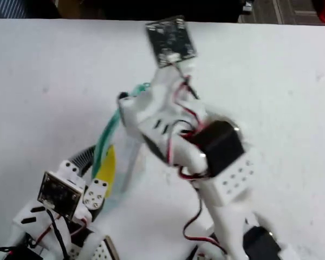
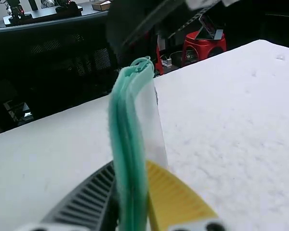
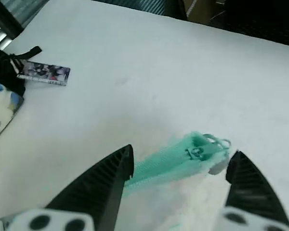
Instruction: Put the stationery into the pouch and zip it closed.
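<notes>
The left gripper [image 2: 135, 207] is clamping the pouch [image 2: 130, 125]. The right gripper [image 3: 178, 173] is gaping around the off-centre zipper pull [image 3: 197, 152]; closing may miss.

**Setting: robotics lab or workshop**

A white desk [image 1: 54, 81] carries two robot arms [image 1: 216, 162] with exposed red and black wiring and a bare circuit board [image 1: 170, 40]. The room behind is dim. It holds a red stool [image 2: 204, 41] and a far bench [image 2: 43, 14] with equipment on it.

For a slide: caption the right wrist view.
Right gripper, jaws open, straddling the green pouch zipper over the white table.
</notes>
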